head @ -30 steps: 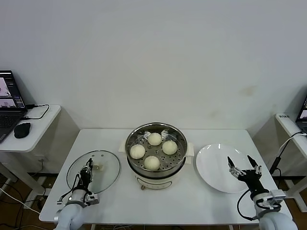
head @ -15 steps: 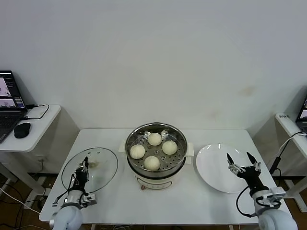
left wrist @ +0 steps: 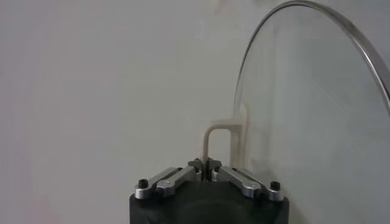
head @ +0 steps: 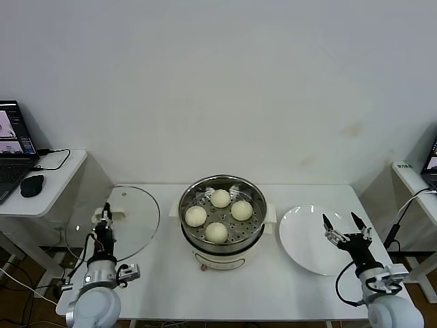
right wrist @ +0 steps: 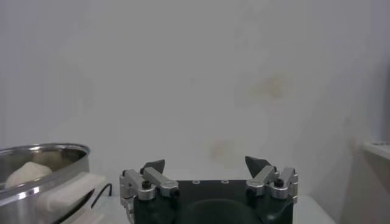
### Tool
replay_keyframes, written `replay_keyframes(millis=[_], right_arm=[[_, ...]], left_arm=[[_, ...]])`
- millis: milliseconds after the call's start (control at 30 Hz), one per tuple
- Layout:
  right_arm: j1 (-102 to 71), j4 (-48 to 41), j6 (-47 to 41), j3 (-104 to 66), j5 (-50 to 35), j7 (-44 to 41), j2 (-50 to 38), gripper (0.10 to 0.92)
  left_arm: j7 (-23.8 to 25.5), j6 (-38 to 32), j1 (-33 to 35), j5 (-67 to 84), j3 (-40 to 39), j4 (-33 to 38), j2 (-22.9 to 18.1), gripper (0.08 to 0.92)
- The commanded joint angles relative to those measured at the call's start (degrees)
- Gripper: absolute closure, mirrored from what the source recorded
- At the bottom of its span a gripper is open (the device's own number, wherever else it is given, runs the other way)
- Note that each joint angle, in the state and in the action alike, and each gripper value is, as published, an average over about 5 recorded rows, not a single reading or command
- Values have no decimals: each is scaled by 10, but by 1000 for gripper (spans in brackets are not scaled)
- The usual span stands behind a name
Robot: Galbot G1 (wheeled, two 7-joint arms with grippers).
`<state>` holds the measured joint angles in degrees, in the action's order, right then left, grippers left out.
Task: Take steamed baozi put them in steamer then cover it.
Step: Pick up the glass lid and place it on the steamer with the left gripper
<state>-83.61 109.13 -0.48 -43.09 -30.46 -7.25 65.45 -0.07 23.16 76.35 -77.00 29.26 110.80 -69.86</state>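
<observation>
Several cream baozi lie on the perforated tray inside the steel steamer at the table's middle; one baozi shows in the right wrist view. The glass cover is lifted and tilted above the table's left end. My left gripper is shut on the cover's cream handle. My right gripper stands open and empty over the white plate.
A flat white plate lies right of the steamer. A side table at the far left carries a laptop and a mouse. Another small table stands at the far right.
The left gripper has closed on the cover's handle and lifted the cover off the table, up and to the left, tilting it. The right gripper has hardly moved.
</observation>
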Motion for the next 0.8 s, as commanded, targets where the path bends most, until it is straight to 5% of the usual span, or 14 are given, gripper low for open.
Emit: replay_keyframes(millis=[33,367,800], right_arm=[[1,11,-7,-5,2,0,3,203],[-14,27,-15,-3,38,8,26,203],[-17,31,-15,-8,61,8,58,203]], left_arm=[[125,97,5,-111,-14,165,-44,879],[141,103,-23,-123,-117,171,-83,879],[172,109,-125,-166,-205,46,-137,879]])
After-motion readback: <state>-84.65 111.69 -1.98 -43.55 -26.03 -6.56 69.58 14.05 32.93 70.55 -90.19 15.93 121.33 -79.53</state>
